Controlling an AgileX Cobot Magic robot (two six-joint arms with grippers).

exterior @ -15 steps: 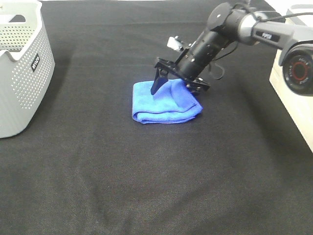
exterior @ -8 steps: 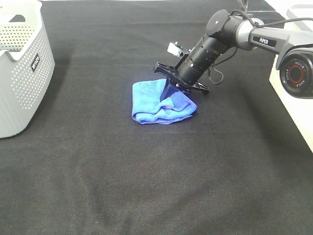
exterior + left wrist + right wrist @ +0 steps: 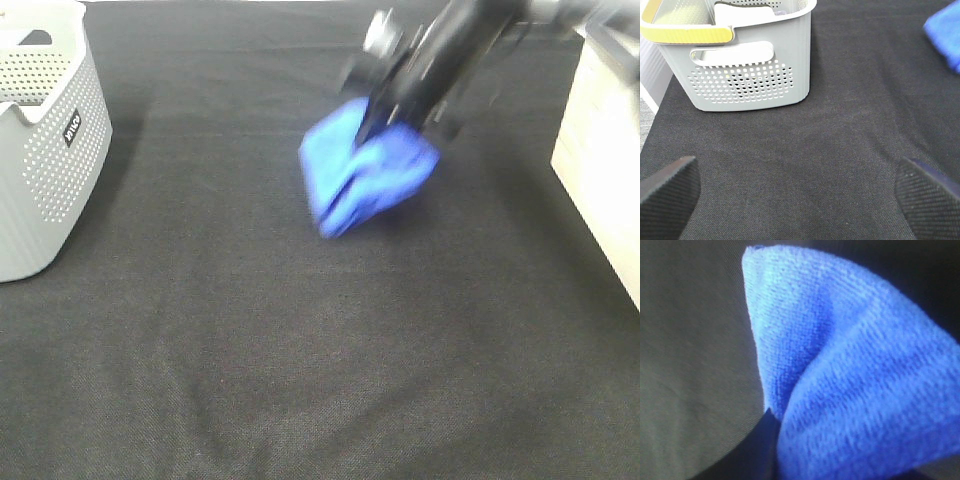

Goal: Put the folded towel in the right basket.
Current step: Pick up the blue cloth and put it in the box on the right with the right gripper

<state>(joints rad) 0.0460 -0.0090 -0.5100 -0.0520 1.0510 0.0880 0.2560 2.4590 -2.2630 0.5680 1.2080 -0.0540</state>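
Observation:
The folded blue towel (image 3: 365, 175) hangs in the air above the black cloth, blurred by motion. My right gripper (image 3: 390, 115) is shut on its upper edge, coming in from the top right. In the right wrist view the towel (image 3: 855, 380) fills most of the frame, with one dark finger (image 3: 762, 450) beside it. A pale container (image 3: 600, 150) stands at the right edge. My left gripper (image 3: 800, 200) is open and empty over bare cloth; a corner of the towel (image 3: 945, 35) shows in its view. The left gripper does not show in the high view.
A grey perforated basket (image 3: 40, 150) stands at the left edge of the table; in the left wrist view it (image 3: 750, 75) has a yellow-topped rim. The table is covered with black cloth (image 3: 300, 350).
The right gripper closed on the towel, then lifted it off the cloth and carried it up and to the right. The left arm has not visibly moved.

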